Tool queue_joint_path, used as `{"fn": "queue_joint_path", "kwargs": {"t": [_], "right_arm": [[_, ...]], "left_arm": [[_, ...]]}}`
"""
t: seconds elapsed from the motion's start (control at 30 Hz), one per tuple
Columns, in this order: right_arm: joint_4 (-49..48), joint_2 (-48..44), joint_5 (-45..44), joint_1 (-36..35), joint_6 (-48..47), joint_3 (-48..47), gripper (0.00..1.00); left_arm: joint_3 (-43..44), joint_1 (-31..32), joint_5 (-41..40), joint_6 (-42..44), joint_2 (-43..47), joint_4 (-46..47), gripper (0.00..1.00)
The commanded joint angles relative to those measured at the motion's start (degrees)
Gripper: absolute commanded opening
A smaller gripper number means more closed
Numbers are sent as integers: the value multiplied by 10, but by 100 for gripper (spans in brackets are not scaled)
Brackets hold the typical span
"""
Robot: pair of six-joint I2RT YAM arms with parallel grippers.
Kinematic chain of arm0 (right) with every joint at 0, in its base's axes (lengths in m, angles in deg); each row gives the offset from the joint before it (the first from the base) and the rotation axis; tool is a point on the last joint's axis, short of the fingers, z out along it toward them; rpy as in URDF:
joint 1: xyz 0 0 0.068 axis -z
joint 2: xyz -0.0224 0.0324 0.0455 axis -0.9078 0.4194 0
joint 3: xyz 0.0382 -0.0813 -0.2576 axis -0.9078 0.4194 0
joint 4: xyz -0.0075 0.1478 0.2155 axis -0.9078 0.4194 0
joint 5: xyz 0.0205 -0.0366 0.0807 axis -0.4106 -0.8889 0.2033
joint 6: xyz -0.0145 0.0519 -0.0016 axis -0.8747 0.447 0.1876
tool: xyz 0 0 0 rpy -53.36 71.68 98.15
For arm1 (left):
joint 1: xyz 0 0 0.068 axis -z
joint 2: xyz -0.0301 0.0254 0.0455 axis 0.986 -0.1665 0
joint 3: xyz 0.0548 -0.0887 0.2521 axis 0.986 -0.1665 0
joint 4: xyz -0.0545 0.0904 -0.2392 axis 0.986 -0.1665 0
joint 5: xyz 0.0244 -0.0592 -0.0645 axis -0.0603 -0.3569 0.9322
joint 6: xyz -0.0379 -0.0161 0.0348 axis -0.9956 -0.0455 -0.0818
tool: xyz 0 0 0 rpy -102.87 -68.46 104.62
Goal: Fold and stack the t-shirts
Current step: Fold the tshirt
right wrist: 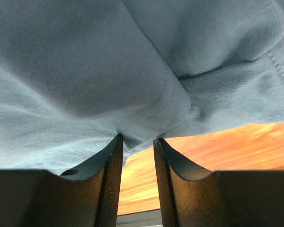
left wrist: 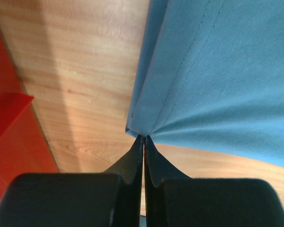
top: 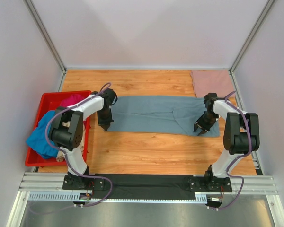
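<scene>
Now, left arm bent beside red bin (top: 45,101), wrist pointing down. Left claw (left wrist: 143,138) clamped shut on near-left corner of slate grey-blue t-shirt (top: 151,113), which lies spread flat across table (top: 146,151). Right arm elbow-up, wrist angled down. Right claw (right wrist: 137,140) jaws apart, straddling shirt's near-right hem.

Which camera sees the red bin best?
The top camera: it shows nearly the whole red bin, with shirts inside. The left wrist camera catches only a piece of the red bin. The right wrist camera misses it.
</scene>
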Motion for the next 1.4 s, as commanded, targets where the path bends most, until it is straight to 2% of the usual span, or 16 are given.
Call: {"fn": "queue_joint_path", "kwargs": {"t": [0.0,0.33,0.37,0.43,0.5,0.57,0.8,1.17,1.37], "right_arm": [[-5,-1,-8,-2,-5,12,33],[-6,-5,-9,-2,1,12,33],[-3,-9,-7,-2,4,13,33],[0,-17,-5,-2,10,15,35],[4,-44,7,-3,29,23,37],[-7,-78,22,-14,55,47,40],[-52,-117,43,-55,120,114,40],[-73,-128,30,-56,161,105,34],[-72,-156,15,-56,188,108,35]], "left_arm": [[-19,-1,2,-20,36,-16,0],[-26,-1,9,-38,29,-30,0],[-26,-1,14,-38,29,-31,10],[-30,-1,13,-40,35,-33,23],[-27,-1,11,-42,44,-36,31],[-14,-1,16,-39,51,-37,34],[17,-1,47,-22,56,-19,36],[-19,-1,60,-13,85,-4,36],[-19,-1,60,-11,86,-6,36]]}}
